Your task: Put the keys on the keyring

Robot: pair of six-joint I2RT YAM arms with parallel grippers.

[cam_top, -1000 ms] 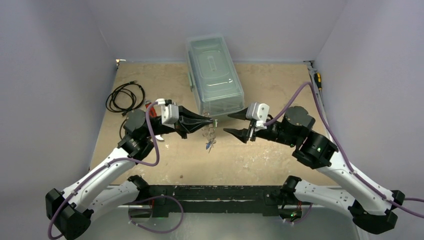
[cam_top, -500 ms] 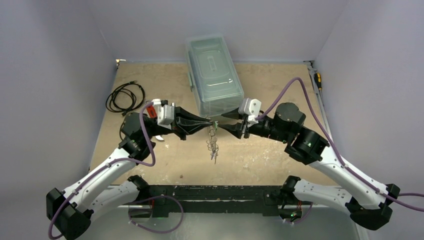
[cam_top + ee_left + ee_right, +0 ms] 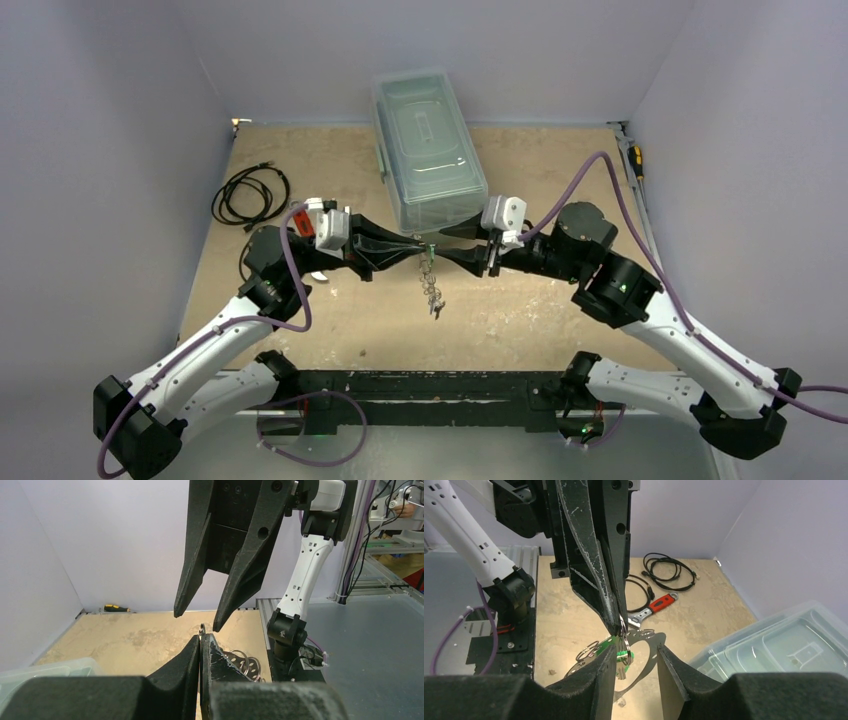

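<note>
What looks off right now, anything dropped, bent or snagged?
Nothing stands out. The keyring hangs from the shut left fingers, nothing bent that I can see. The open right fingers are just short of its green key.

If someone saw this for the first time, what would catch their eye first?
Two black grippers face each other tip to tip over the middle of the table: the left gripper is shut on the keyring, which dangles beneath it, and the right gripper is open opposite. Just behind them stands a clear lidded box. A bright green key hangs at the open jaws.
</note>
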